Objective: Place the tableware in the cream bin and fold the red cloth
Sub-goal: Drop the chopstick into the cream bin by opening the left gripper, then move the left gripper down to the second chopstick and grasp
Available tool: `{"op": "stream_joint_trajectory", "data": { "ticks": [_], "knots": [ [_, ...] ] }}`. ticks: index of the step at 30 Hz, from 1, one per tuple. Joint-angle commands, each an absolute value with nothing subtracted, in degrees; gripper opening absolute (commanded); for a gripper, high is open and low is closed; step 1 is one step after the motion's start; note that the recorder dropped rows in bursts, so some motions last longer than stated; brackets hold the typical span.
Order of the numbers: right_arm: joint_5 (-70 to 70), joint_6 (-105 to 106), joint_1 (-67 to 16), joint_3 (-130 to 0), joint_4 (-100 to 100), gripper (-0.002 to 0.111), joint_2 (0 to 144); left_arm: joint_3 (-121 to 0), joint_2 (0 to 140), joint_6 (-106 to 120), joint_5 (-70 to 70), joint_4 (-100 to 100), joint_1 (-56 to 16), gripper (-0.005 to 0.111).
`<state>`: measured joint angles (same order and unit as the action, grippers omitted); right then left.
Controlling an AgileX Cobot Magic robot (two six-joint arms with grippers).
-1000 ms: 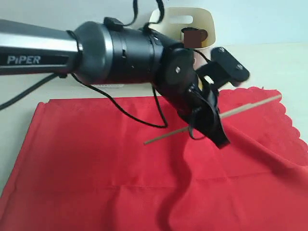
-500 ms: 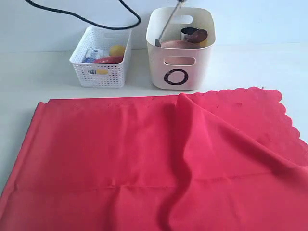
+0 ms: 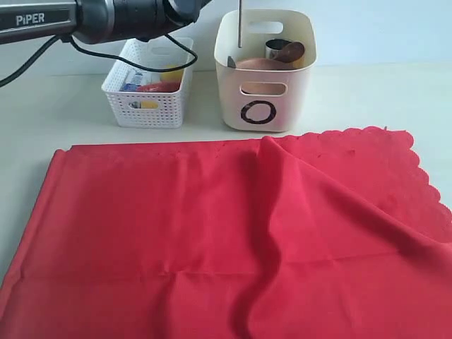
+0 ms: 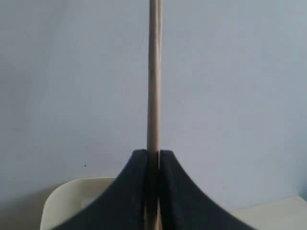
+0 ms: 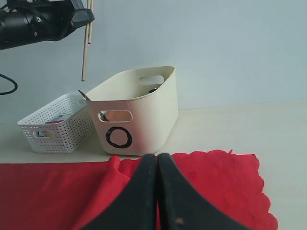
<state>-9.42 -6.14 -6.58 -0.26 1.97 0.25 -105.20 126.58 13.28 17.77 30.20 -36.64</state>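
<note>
The left tool [image 4: 152, 154], its jaws narrowed onto a pair of wooden chopsticks [image 4: 154, 72], held them upright above the cream bin [image 3: 300, 92], over the side of the bin nearest the white lattice basket [image 3: 145, 106]. Seen from the right wrist, the sticks' lower ends hung clear of the bin's rim and touched nothing. The left arm [image 3: 106, 18] reached in high above the basket beside the bin. Inside the bin lay a round brown plate [image 3: 256, 64], and behind it, at the bin's far corner, stood a shiny steel cup [image 3: 275, 48] with a dark wooden spoon [image 3: 291, 51] leaning against it. The basket, just beside the bin, held mixed food items in red and yellow that were too small to name. The red cloth [image 3: 176, 233] lay spread and unfolded on the pale surface [image 3: 367, 92] in front of the bin, its far edge close to the bin's base but not touching it. A raised ridge ran across the cloth from the point nearest the bin, and the scalloped edge lay on the side of the bin away from the basket. The right tool [image 5: 157, 160] hovered high above the table, its jaws pressed together with nothing between them.
</note>
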Motion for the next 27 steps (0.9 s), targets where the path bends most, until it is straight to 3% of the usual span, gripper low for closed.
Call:
{"op": "stream_joint_trajectory", "data": {
  "ticks": [1,5,14,20,24,27],
  "knots": [
    [-8.93,-6.04,-6.66,0.0,1.6,0.0,0.0,-105.9,126.67,13.52,19.42,30.71,-36.21,0.028],
    [-8.93,-6.04,-6.66,0.0,1.6,0.0,0.0,-105.1,126.42,13.28,19.41,30.46,-35.4,0.043],
    [-8.93,-6.04,-6.66,0.0,1.6,0.0,0.0,-104.87,124.35,13.28,13.59,30.47,-35.4,0.043],
    [-8.93,-6.04,-6.66,0.0,1.6,0.0,0.0,-104.87,116.12,14.99,-24.53,14.1,-35.32,0.043],
    [-8.93,-6.04,-6.66,0.0,1.6,0.0,0.0,-104.76,116.8,15.85,-50.43,13.96,-35.45,0.043],
    [-8.93,-6.04,-6.66,0.0,1.6,0.0,0.0,-104.19,119.47,15.12,-57.83,14.14,-36.09,0.043]
  ]
}}
